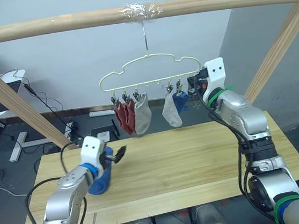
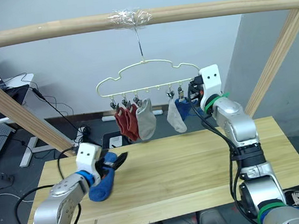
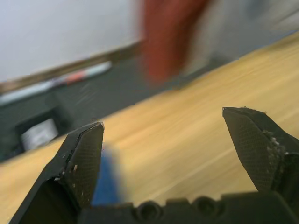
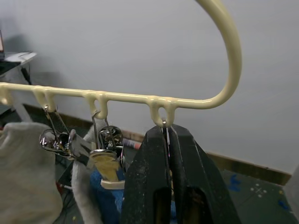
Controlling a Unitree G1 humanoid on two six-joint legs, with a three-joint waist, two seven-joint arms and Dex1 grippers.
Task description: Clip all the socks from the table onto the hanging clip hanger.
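Note:
The pale-yellow clip hanger [image 1: 149, 66] hangs by its hook from the wooden pole. Clipped to it are two rust red socks [image 1: 122, 115], two light grey socks [image 1: 142, 115] [image 1: 171, 112] and a blue sock [image 1: 181, 102]. My right gripper [image 1: 193, 85] is at the hanger's right end, shut on the last metal clip [image 4: 164, 133]. A second blue sock [image 1: 99, 180] lies on the table [image 1: 187, 161] at the left, under my left wrist. My left gripper [image 1: 117, 155] hovers just past it, open, with nothing between its fingers [image 3: 84, 158].
A thick wooden pole frame [image 1: 74, 20] spans the top, and its slanted posts [image 1: 7, 96] [image 1: 277, 48] come down at both ends of the table. Behind on the left are a desk, cables and a white box on the floor [image 1: 104, 134].

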